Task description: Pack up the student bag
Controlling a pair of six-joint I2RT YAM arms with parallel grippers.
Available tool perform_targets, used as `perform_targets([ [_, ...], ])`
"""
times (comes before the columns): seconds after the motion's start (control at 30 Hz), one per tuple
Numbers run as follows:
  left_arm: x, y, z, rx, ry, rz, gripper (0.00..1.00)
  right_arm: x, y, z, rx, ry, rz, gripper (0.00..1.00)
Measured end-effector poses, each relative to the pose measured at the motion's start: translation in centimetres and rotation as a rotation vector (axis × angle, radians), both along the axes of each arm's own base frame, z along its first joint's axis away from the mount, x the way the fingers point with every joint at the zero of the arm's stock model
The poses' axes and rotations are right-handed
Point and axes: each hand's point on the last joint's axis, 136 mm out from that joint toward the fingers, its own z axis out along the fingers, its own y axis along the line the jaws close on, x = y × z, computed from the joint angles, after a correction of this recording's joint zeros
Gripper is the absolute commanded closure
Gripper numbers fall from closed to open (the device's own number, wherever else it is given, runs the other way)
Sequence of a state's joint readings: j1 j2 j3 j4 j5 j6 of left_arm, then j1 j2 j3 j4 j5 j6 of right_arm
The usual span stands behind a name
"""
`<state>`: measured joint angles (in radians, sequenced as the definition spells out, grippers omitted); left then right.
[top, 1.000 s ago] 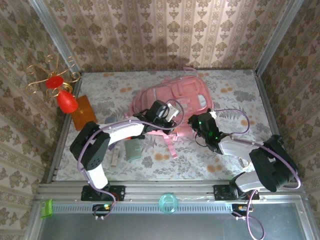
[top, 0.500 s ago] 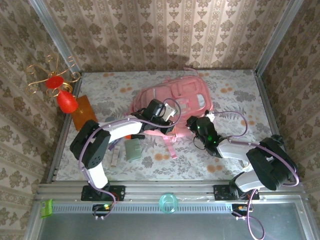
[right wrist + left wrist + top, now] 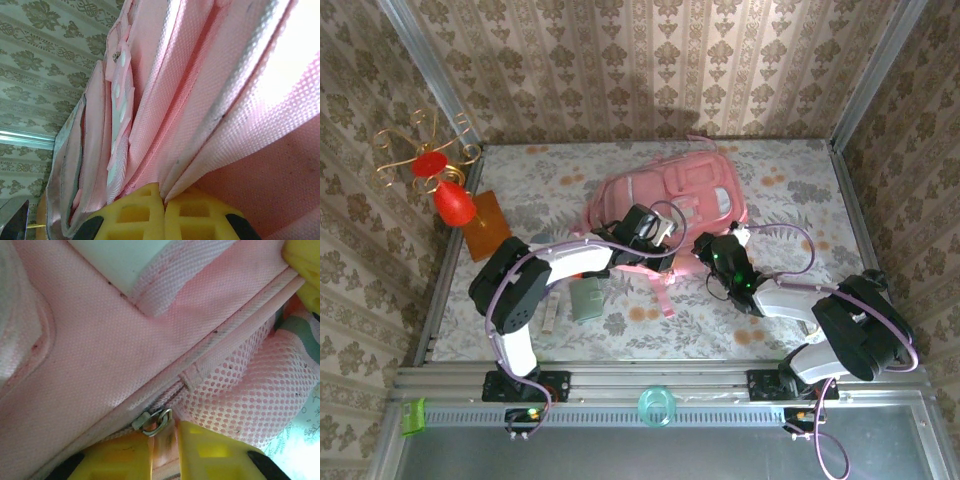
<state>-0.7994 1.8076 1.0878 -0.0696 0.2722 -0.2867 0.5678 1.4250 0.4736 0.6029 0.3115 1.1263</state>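
Right end effector (image 3: 163,202) clamps the large soft pink fabric backpack (image 3: 210,115); left end effector (image 3: 165,455) straddles its silver zip pull (image 3: 152,421), grip unclear

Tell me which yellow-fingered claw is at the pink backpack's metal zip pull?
The left gripper: the silver zip pull sits right at its fingertips on the large soft pink fabric backpack. The right gripper pinches plain pink fabric folds.

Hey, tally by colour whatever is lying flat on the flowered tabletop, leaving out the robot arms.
Pink: 1, the student bag
Orange: 1, a flat slab
Grey-green: 1, a small case
Pale: 1, a slim stick
Orange and black: 1, a small item behind the case
Total: at least 5
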Motion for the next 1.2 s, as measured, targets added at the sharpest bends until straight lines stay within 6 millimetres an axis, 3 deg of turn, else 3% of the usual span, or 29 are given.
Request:
perform_targets([
  [0.2,0.2,-0.1,-0.1,-0.007,0.001,0.017,0.97,0.0,-0.1,0.0,-0.002,-0.001,-0.009,1.00],
  [0.37,0.3,-0.1,-0.1,-0.009,-0.002,0.017,0.98,0.1,-0.2,0.0,-0.004,-0.002,-0.013,1.00],
  [0.6,0.3,-0.6,-0.2,-0.028,0.005,0.029,0.83,0.1,-0.3,0.0,0.002,-0.001,-0.018,1.00],
  [0.97,0.5,-1.9,-1.3,-0.054,-0.017,0.128,0.78,-0.3,-0.3,-0.4,0.062,0.019,-0.059,1.00],
  [1.2,1.4,-2.3,-1.6,-0.073,-0.058,0.161,0.97,-0.4,-0.9,-0.7,0.064,0.022,-0.088,1.00],
])
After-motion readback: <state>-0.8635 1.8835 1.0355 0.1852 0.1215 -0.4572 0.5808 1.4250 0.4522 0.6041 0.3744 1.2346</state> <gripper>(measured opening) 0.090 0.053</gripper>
